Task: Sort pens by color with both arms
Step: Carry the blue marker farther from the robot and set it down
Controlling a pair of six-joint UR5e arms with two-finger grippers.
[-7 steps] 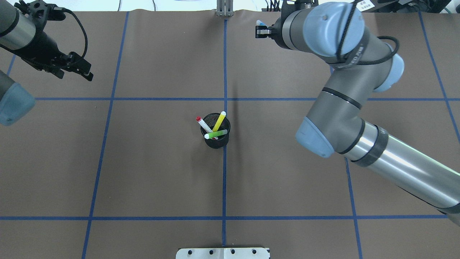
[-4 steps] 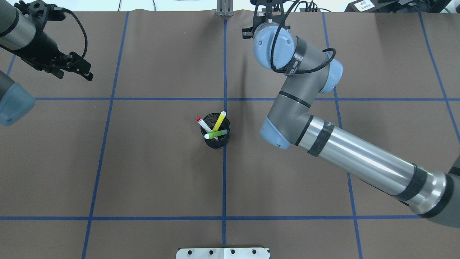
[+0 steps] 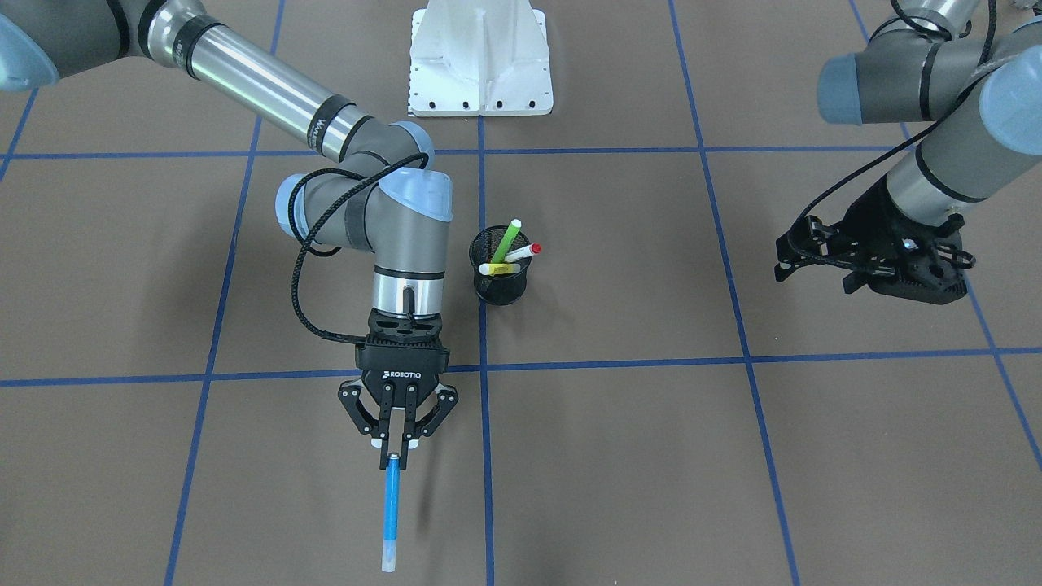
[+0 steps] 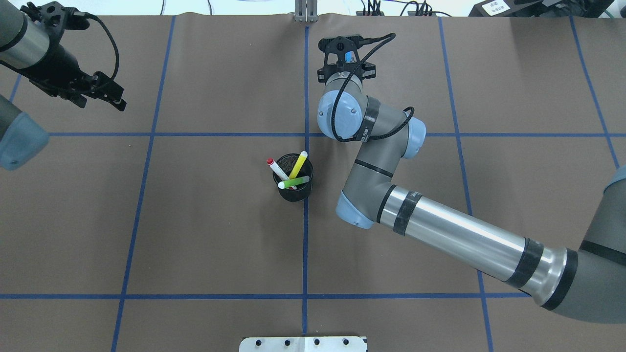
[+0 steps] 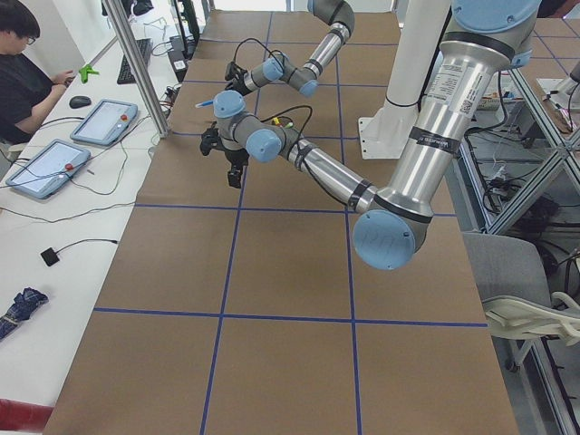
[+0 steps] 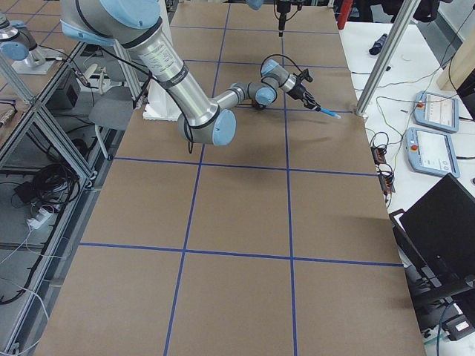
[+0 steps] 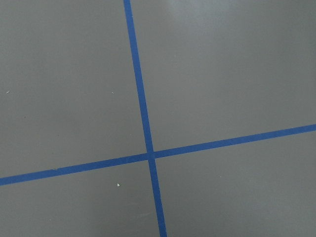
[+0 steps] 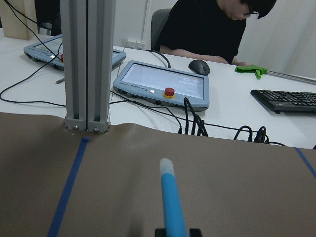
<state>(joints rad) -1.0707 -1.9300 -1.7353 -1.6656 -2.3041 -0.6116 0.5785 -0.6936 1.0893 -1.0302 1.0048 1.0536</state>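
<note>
brown worktop (image 4: 195, 234) gridded in blue tape; beyond its far edge are desks (image 8: 276, 118) with one operator (image 8: 207, 29). two arms: the right arm (image 4: 455, 239) reaches to the far side, its end effector (image 3: 394, 446) clenched on the one blue pen (image 3: 391, 509), which sticks straight out past the fingertips toward the far edge. the left end effector (image 4: 102, 98) hangs released at far left, well apart. one black cup (image 4: 293, 193) at centre holds three pens: yellow (image 4: 298, 165), green (image 4: 293, 183), red-capped white (image 4: 278, 169).
</note>
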